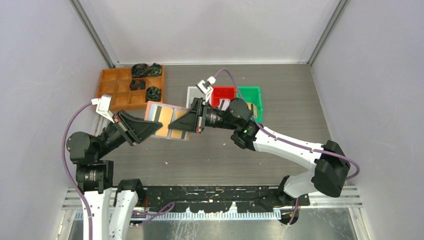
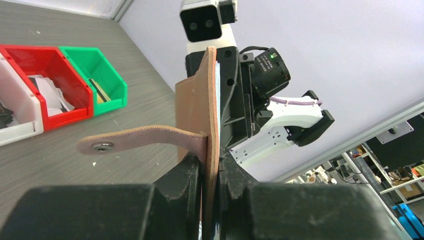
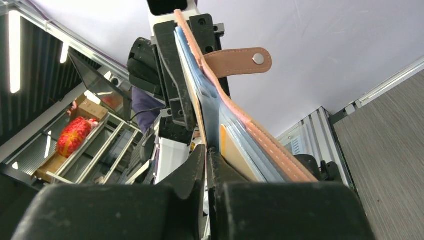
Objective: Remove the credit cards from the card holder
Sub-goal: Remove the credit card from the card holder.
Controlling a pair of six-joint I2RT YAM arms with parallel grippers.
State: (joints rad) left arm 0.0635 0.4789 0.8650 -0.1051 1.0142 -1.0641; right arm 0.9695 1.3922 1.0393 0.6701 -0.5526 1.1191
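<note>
We noted left gripper (image 1: pixel 150 128) clamped on card holder (image 1: pixel 162 116), bracing it; right gripper (image 1: pixel 176 125) pinched cards (image 3: pixel 228 146) at opposite end, likely for pull-out.

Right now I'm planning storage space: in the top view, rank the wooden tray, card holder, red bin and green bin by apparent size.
1. wooden tray
2. card holder, though it is held up nearer the camera
3. green bin and red bin: they look alike and are partly hidden by the right arm, so unranked
</note>
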